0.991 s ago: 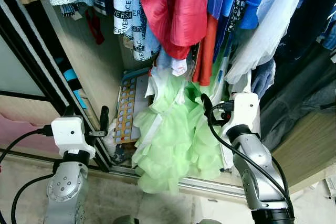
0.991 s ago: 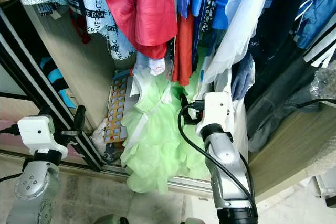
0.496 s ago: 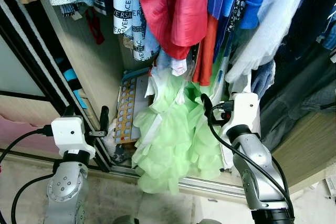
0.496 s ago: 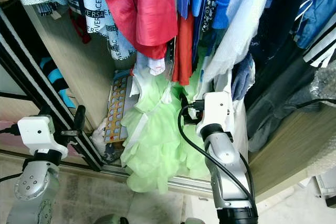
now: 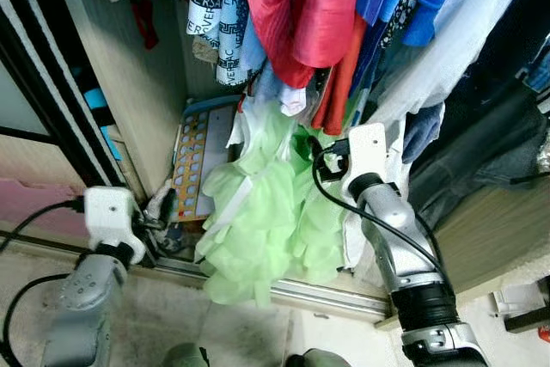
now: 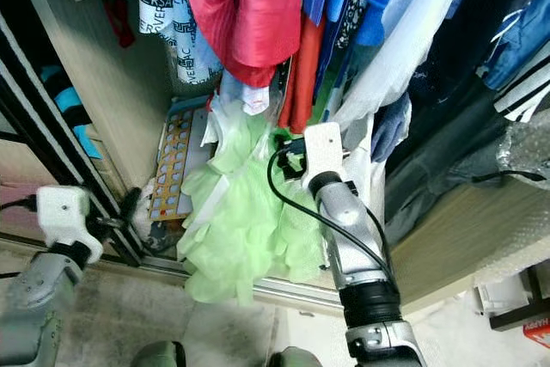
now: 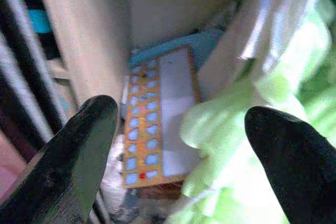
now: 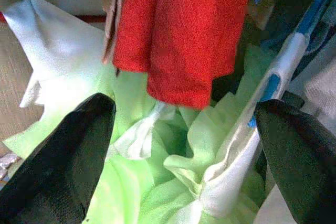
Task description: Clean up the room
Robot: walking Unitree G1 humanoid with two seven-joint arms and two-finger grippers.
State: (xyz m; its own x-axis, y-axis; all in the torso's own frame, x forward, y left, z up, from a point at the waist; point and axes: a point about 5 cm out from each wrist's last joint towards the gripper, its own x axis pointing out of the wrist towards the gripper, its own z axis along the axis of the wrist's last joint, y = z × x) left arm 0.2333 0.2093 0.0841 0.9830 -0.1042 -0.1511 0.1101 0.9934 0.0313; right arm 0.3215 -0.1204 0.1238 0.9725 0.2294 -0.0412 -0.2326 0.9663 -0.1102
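Two pincers of mine gape empty: left gripper (image 7: 173, 156) by the wardrobe's sliding track (image 5: 284, 291), right gripper (image 8: 184, 145) in the green dress (image 5: 258, 221) at six o'clock under red cloth.

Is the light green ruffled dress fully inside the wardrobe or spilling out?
Spilling out: the green dress hangs with its hem over the wardrobe's bottom track.
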